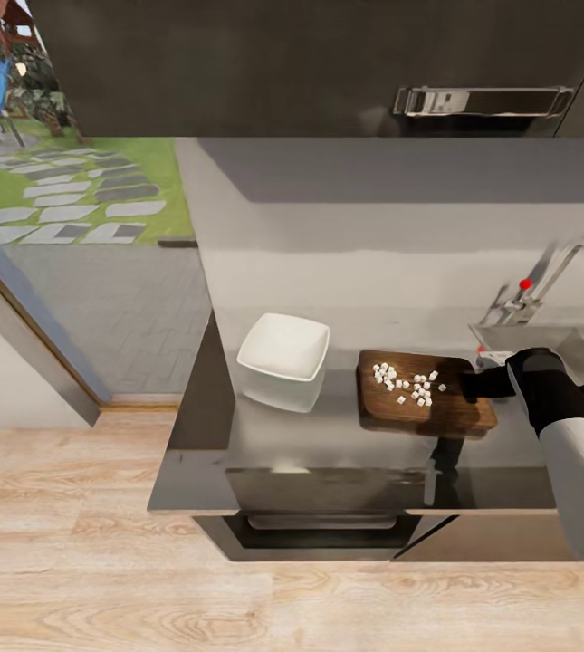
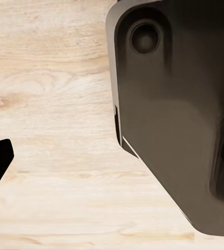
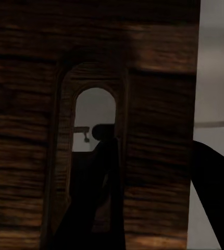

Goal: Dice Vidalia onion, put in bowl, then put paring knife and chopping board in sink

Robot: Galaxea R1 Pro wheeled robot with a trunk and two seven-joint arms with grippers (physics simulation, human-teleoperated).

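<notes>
On chopping board point(image 1: 436, 412): diced onion point(image 1: 406, 382) (bowl point(image 1: 282, 349) empty); right tool point(image 1: 473, 385) state unclear

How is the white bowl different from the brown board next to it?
The bowl is glossy white and hollow; the chopping board is dark brown wood and flat. The bowl looks empty, while the board carries the diced onion. The board is wider than the bowl, and the right pincer is at the board's edge. Both rest on the grey countertop.

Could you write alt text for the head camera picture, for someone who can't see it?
White onion dice lie on a brown board on a grey counter, a white bowl beside it. The robot's right hand reaches the board's sink-side end.
</notes>
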